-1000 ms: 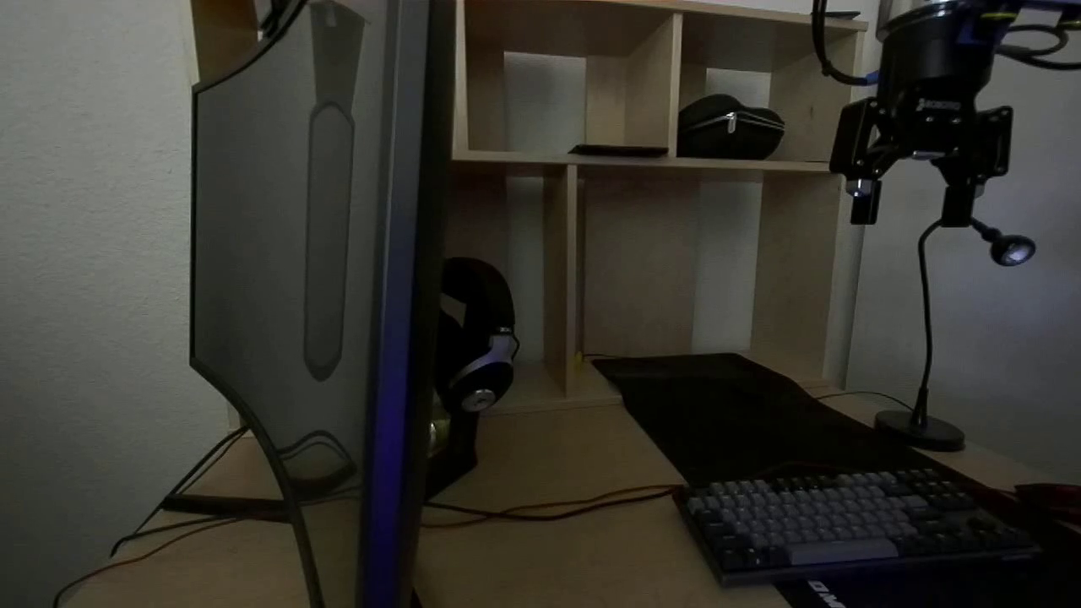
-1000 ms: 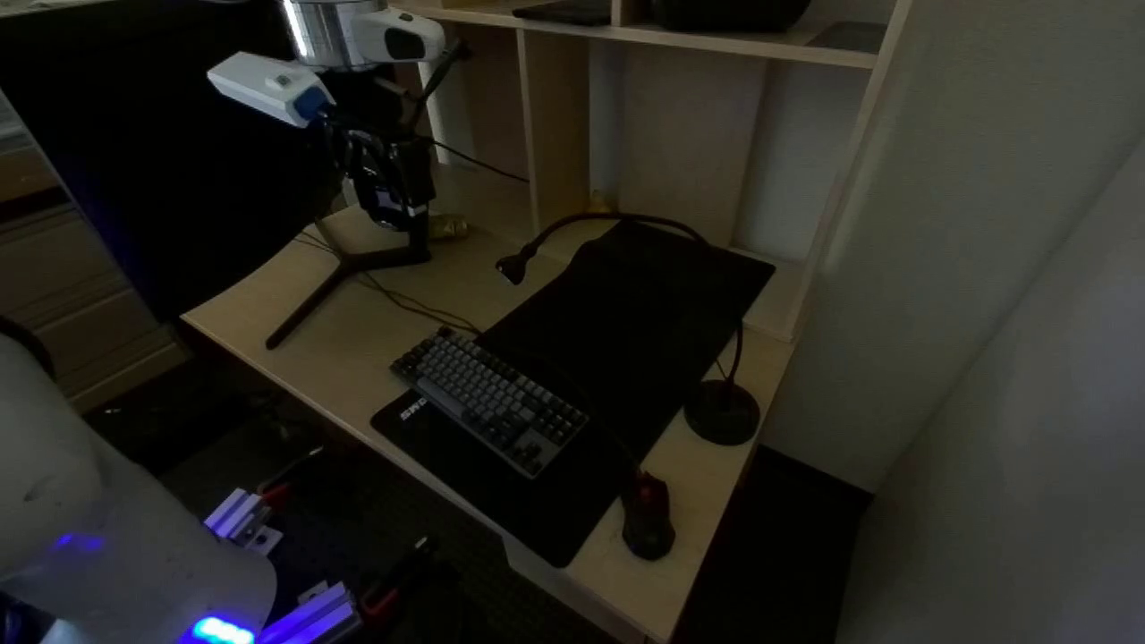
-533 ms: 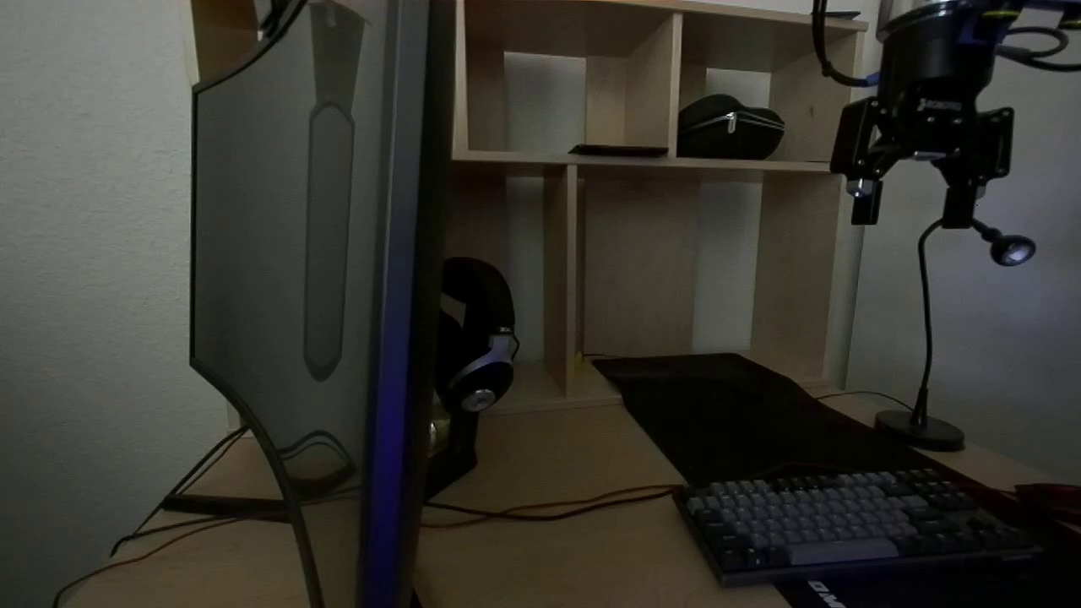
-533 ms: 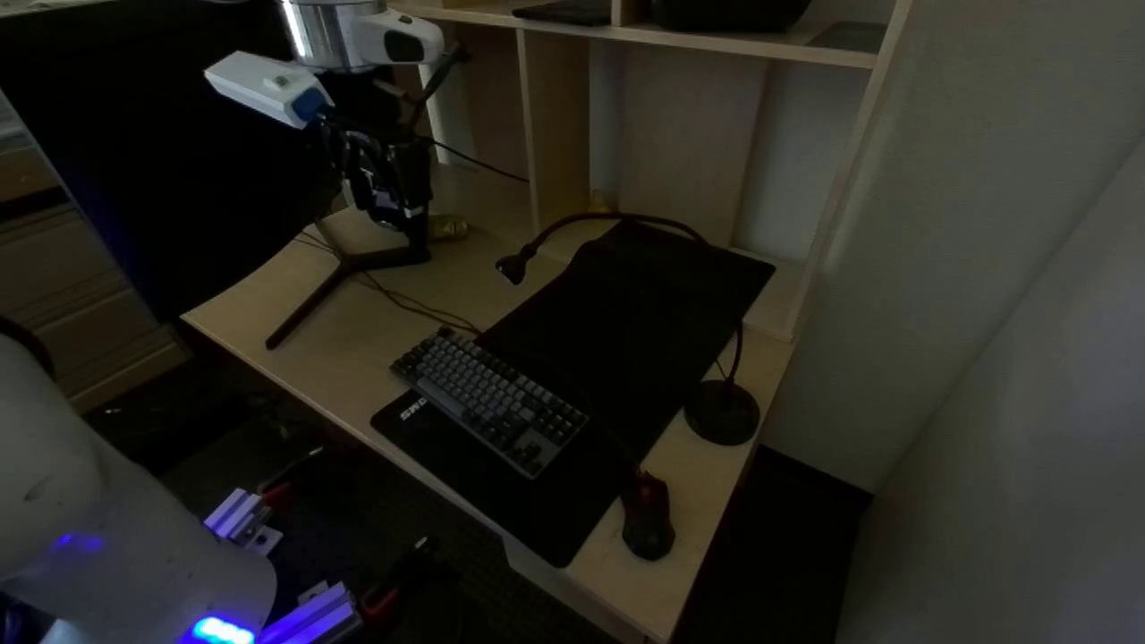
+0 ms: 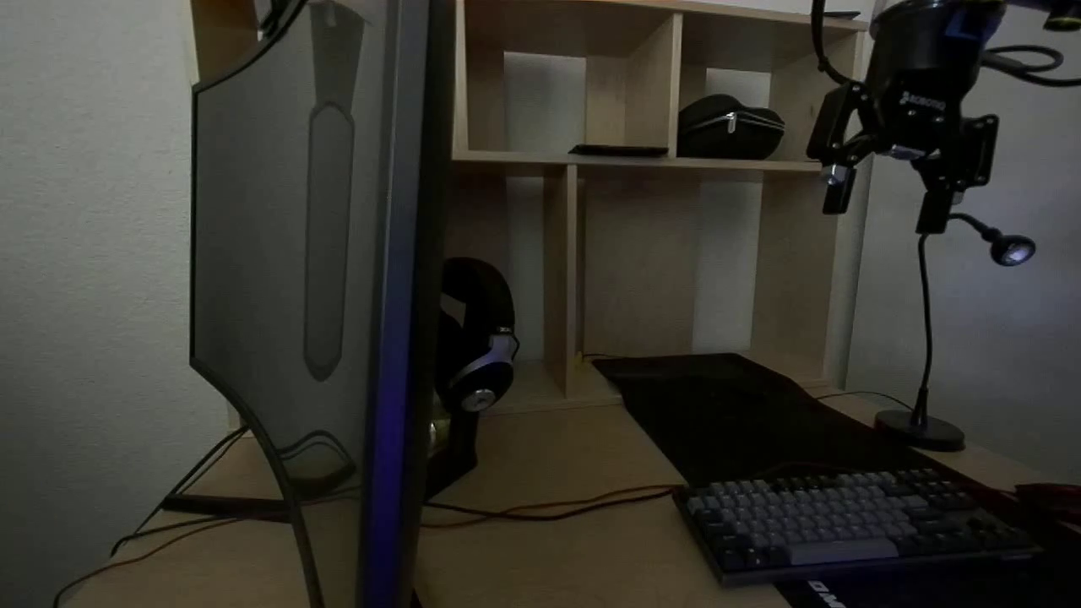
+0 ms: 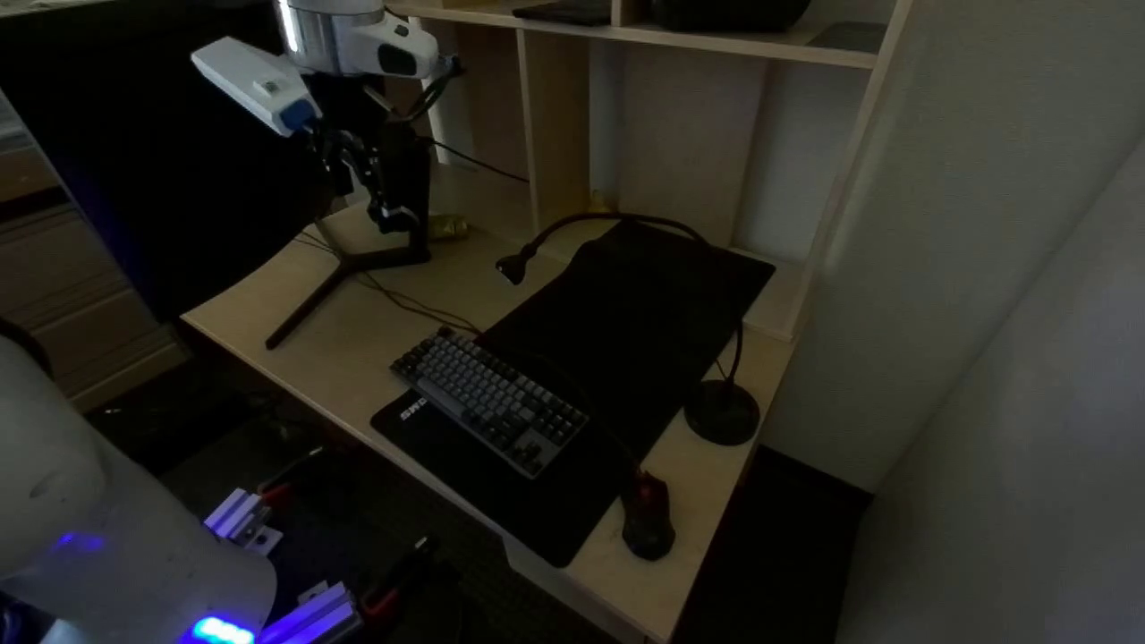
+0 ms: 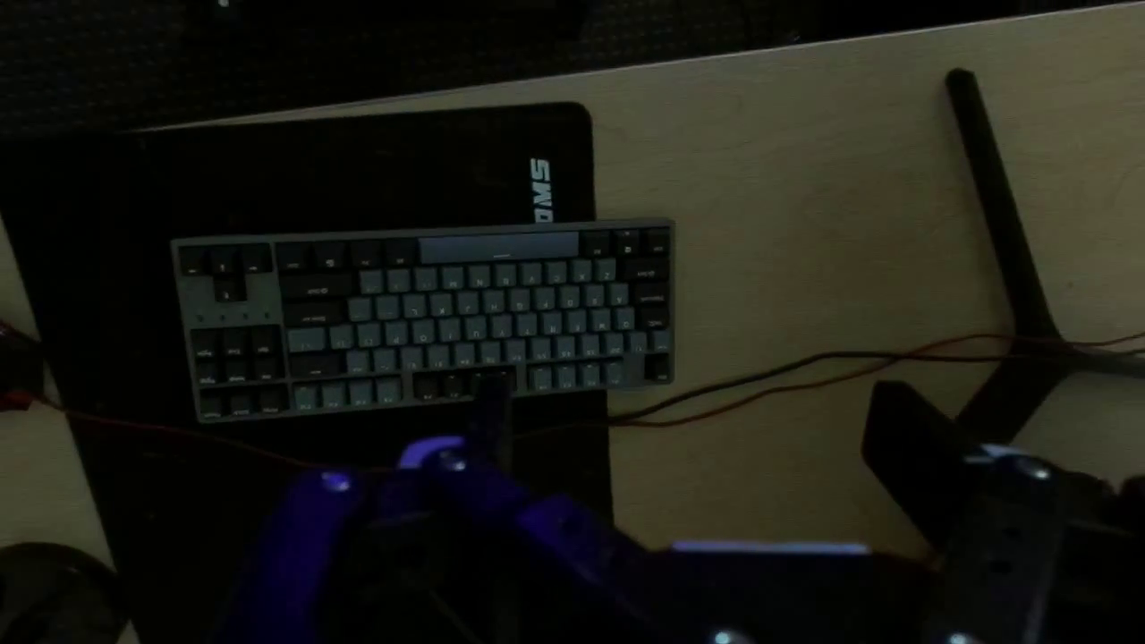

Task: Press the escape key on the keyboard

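The keyboard (image 5: 853, 519), dark-framed with grey-blue and black keys, lies flat on the desk, partly over the black desk mat. It also shows in an exterior view (image 6: 487, 394) and, turned upside down, in the wrist view (image 7: 474, 309). The escape key (image 7: 657, 368) is the dark key at its lower right corner there. My gripper (image 5: 885, 209) is open and empty, tilted, high above the desk. In the wrist view the gripper (image 7: 693, 391) has its fingertips wide apart, one overlapping the keyboard's function row, the other over bare desk. The gripper (image 6: 395, 217) is dark against the monitor in an exterior view.
A large monitor (image 5: 287, 228) stands on the desk with its stand leg (image 6: 309, 304). Cables (image 7: 760, 380) run from the keyboard. A lamp (image 6: 721, 411), a mouse (image 6: 648, 519), a desk mat (image 6: 626, 313), headphones (image 5: 481, 338) and a shelf (image 5: 566, 160) are around.
My gripper has tilted and shifted slightly to the left in both exterior views, most of it in the last half second. It stays open. The keyboard has not moved.
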Controlling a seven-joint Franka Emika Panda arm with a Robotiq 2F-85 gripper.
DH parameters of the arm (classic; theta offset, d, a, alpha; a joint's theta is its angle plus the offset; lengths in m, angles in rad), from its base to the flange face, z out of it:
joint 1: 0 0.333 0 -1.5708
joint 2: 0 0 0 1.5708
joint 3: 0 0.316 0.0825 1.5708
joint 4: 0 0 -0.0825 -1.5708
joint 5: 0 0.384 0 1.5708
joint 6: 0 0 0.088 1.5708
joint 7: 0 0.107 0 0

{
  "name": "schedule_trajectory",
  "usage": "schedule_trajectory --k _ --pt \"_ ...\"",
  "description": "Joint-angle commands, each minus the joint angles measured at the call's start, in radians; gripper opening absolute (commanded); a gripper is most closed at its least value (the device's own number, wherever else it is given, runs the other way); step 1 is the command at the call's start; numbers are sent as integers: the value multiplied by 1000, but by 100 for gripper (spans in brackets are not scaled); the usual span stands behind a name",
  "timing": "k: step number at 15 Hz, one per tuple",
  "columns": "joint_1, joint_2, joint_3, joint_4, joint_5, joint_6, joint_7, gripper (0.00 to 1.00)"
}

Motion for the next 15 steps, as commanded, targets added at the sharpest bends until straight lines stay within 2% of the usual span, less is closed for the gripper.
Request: schedule_trajectory --k 1,2,4,5,6,7,8,10,15 --pt "-26 10 24 24 -82 -89 18 100" --pt "-15 9 15 23 -79 -90 1 100" --pt "-7 -1 10 5 -62 -13 -3 100" --pt "-25 -23 6 152 -91 -140 20 100" --pt "-20 -5 6 174 -74 -105 27 100" --pt "-19 14 -3 246 -69 -179 24 100" --pt "-15 -7 9 132 -72 -84 19 100" --pt "-17 -7 4 225 -71 -152 20 100" --pt "-17 4 2 240 -71 -166 20 100"
